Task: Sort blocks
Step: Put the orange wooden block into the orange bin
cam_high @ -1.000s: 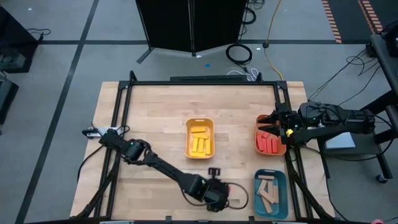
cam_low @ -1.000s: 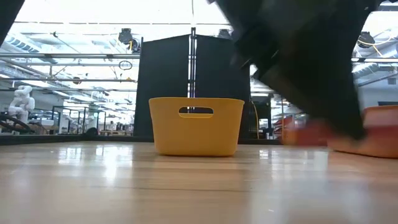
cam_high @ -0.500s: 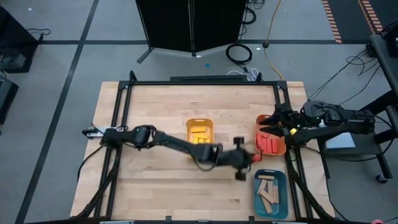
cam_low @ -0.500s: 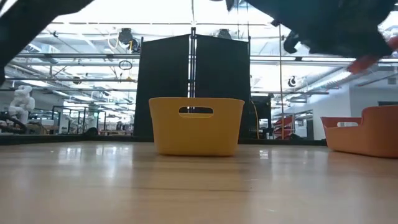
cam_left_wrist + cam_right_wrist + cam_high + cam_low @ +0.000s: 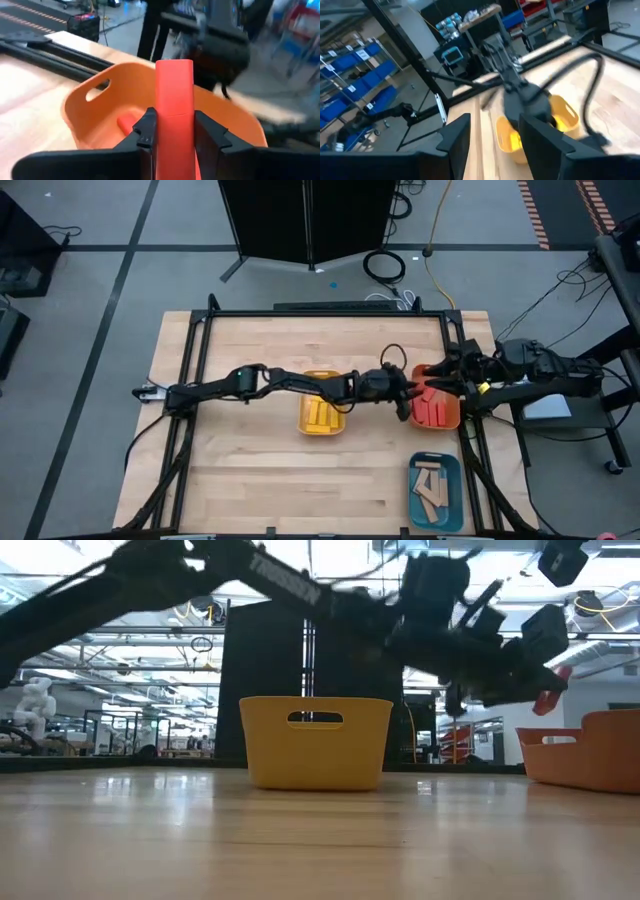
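The left gripper [image 5: 408,391] reached across the light wooden table [image 5: 250,470] from its left side, passing over the yellow rounded plastic tray [image 5: 321,402], and hung at the near edge of the orange rounded plastic tray [image 5: 436,402]. Its two dark fingers [image 5: 148,131] were clamped on a flat red rectangular block [image 5: 174,112], which stood upright between them, its top end well clear of the fingertips. In the left wrist view the orange tray's rim and handle slot lay just beyond the block, with another red block [image 5: 131,123] lying inside. In the low view the held block's red tip [image 5: 552,692] hung above the height of the orange tray's rim, not touching it.

The right gripper [image 5: 443,373] waited over the far corner of the orange tray, near the table's right frame rail, its fingers [image 5: 455,140] parted with nothing between them. The two grippers stood close together over that tray, leaving little room between them.

More red blocks [image 5: 434,409] filled the orange tray, yellow blocks [image 5: 321,409] lay in the yellow tray, and plain tan wooden blocks [image 5: 433,489] lay in the teal rounded tray [image 5: 436,492] at the table's front right corner. Bare board stretched along the front and left.
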`<state>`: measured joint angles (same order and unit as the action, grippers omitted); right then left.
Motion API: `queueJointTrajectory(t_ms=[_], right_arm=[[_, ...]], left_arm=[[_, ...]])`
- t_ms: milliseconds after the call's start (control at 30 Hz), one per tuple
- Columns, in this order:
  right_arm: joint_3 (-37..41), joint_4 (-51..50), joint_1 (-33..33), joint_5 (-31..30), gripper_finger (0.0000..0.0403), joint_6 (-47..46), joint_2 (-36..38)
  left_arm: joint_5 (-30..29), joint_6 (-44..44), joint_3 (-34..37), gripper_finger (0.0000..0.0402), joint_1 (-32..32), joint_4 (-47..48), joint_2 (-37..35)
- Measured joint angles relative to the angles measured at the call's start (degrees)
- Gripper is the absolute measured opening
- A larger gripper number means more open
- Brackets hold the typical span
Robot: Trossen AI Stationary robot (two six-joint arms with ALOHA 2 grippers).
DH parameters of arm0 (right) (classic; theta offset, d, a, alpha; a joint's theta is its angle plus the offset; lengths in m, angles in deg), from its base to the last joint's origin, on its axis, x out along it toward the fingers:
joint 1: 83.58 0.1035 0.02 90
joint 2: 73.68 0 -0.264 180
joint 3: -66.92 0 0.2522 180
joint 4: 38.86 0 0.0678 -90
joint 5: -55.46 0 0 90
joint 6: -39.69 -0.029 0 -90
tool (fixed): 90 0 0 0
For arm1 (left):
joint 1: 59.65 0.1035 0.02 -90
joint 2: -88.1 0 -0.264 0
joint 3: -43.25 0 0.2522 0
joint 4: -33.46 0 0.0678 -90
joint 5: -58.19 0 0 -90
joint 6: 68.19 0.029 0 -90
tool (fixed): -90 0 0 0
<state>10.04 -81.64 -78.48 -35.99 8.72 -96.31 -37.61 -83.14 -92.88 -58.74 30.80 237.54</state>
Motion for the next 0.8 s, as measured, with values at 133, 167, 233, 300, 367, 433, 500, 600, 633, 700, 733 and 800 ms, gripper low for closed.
queueJointTrajectory(t_ms=[133,167,233,300,367,433,500,600,633,700,733,800], right_arm=[[0.00,2.45,0.00,-0.39,0.0160,0.76,-0.02],[-0.01,2.83,0.00,-0.44,0.0160,0.77,-0.02],[0.00,3.40,0.00,-0.53,0.0160,0.78,-0.02],[0.00,4.07,0.00,-0.52,0.0160,0.78,-0.02],[0.00,4.51,0.00,-0.52,0.0160,0.78,-0.02],[0.00,4.58,0.00,-0.51,0.0160,0.66,-0.03],[0.02,4.69,0.00,-0.51,0.0160,0.61,-0.19],[0.02,5.09,-0.02,-0.51,0.0160,0.63,-0.37],[0.02,5.41,-0.02,-0.52,0.0160,0.63,-0.48],[0.02,5.56,-0.02,-0.52,0.0160,0.61,-0.56],[0.02,5.63,-0.02,-0.52,0.0160,0.59,-0.55],[0.02,5.72,-0.02,-0.50,0.0160,0.58,-0.51]], left_arm=[[1.48,-7.01,-1.88,0.0071,1.35,-5.92,2.95],[2.12,-8.31,-3.03,0.0071,1.65,-5.71,3.66],[3.47,-11.07,-6.30,0.0071,1.99,-5.74,5.84],[4.79,-12.57,-10.72,0.0071,2.07,-5.25,8.80],[5.37,-13.19,-12.42,0.0071,1.96,-7.65,10.81],[5.16,-13.43,-11.08,0.0071,1.89,-10.74,10.91],[4.70,-14.62,-11.59,0.0071,1.96,-7.76,11.08],[4.59,-14.72,-12.67,0.0071,1.99,-5.56,12.12],[4.56,-14.72,-12.59,0.0071,2.00,-5.25,12.24],[4.50,-14.66,-12.52,0.0071,2.00,-3.46,12.25],[4.52,-14.51,-12.57,0.0071,1.98,-2.69,12.21],[4.66,-14.34,-12.60,0.0071,1.99,-2.48,12.20]])
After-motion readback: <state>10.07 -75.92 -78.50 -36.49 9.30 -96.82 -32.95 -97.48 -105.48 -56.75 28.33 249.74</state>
